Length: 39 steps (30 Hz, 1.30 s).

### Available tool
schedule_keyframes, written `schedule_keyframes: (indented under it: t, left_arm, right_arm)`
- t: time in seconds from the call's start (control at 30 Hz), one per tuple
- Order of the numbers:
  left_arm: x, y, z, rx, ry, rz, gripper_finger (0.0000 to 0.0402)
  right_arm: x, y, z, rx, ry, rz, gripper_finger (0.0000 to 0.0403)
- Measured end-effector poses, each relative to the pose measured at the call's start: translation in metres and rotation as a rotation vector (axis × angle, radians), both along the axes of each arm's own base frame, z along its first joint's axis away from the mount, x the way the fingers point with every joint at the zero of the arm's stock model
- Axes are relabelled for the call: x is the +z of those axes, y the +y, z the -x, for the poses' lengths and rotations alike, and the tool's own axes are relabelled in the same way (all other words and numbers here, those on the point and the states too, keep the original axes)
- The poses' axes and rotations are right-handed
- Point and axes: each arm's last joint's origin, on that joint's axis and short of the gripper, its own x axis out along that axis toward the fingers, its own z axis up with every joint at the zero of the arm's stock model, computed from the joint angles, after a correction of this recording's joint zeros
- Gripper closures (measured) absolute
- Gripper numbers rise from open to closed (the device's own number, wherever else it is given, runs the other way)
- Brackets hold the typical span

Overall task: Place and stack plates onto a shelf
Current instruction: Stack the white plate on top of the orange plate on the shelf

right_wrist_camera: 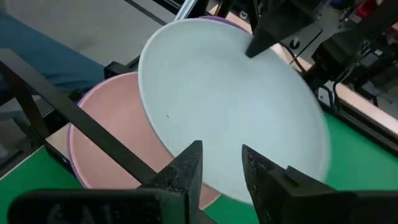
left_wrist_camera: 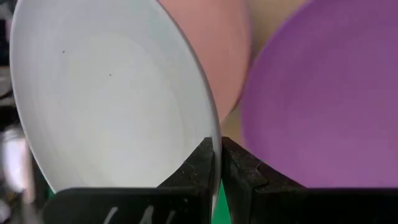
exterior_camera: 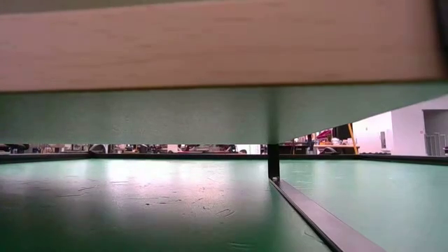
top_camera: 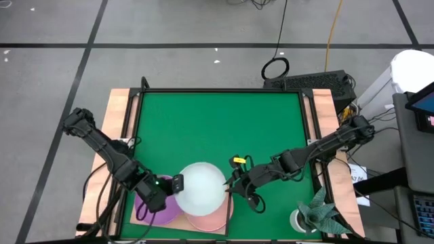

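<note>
A white plate (top_camera: 201, 190) hangs tilted above the near edge of the table, over a pink plate (top_camera: 211, 221) and a purple plate (top_camera: 160, 211). Both of those lie on the light-wood shelf (top_camera: 138, 218). My left gripper (top_camera: 178, 184) is shut on the white plate's left rim. My right gripper (top_camera: 229, 187) stands at the plate's right rim. In the right wrist view its fingers (right_wrist_camera: 193, 168) are apart, both in front of the plate's face; I cannot tell whether they touch it. The low view shows the shelf's underside (exterior_camera: 210, 42). My left gripper pinches the white plate's rim (left_wrist_camera: 215, 134) between its two fingers, on the side toward the table's left. The fingers slant down from the left. The plate is lifted clear and tilted, above the pink plate (left_wrist_camera: 217, 37) and the purple plate (left_wrist_camera: 323, 93).
A potted plant (top_camera: 315, 217) stands at the near right corner. A small yellow thing (top_camera: 238, 160) is on my right gripper. A dark bar (right_wrist_camera: 81, 124) crosses in front of the pink plate. The shelf's dark upright (exterior_camera: 273, 164) stands on the mat.
</note>
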Motion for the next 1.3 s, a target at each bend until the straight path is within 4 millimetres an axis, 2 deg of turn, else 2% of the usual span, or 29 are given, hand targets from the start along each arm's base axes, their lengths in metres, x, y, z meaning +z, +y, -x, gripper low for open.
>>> schedule_keyframes:
  t: [0.3, 0.57, 0.8, 0.93, 1.1, 1.3]
  left_arm:
    - [-0.001, -0.015, 0.008, -0.087, 0.049, 0.090, 0.0376]
    - [-0.018, -0.026, 0.001, -0.087, 0.101, 0.077, 0.0376]
    - [-0.026, -0.037, -0.012, -0.114, 0.044, 0.093, 0.0376]
    - [-0.032, -0.040, -0.019, -0.089, 0.029, 0.094, 0.0376]
    - [-0.043, -0.043, -0.027, 0.027, 0.011, 0.081, 0.0375]
    - [-0.043, -0.048, -0.031, 0.060, -0.026, 0.135, 0.0375]
  right_arm:
    - [0.016, 0.008, 0.015, 0.045, -0.051, -0.004, 0.0309]
    - [0.028, 0.012, 0.027, 0.071, -0.088, -0.020, 0.0309]
    - [0.032, 0.012, 0.030, 0.065, -0.100, -0.021, 0.0309]
    - [0.032, 0.011, 0.029, 0.030, -0.107, -0.003, 0.0309]
    - [0.032, 0.011, 0.030, 0.030, -0.102, -0.001, 0.0309]
    - [0.032, 0.011, 0.030, 0.030, -0.101, -0.001, 0.0309]
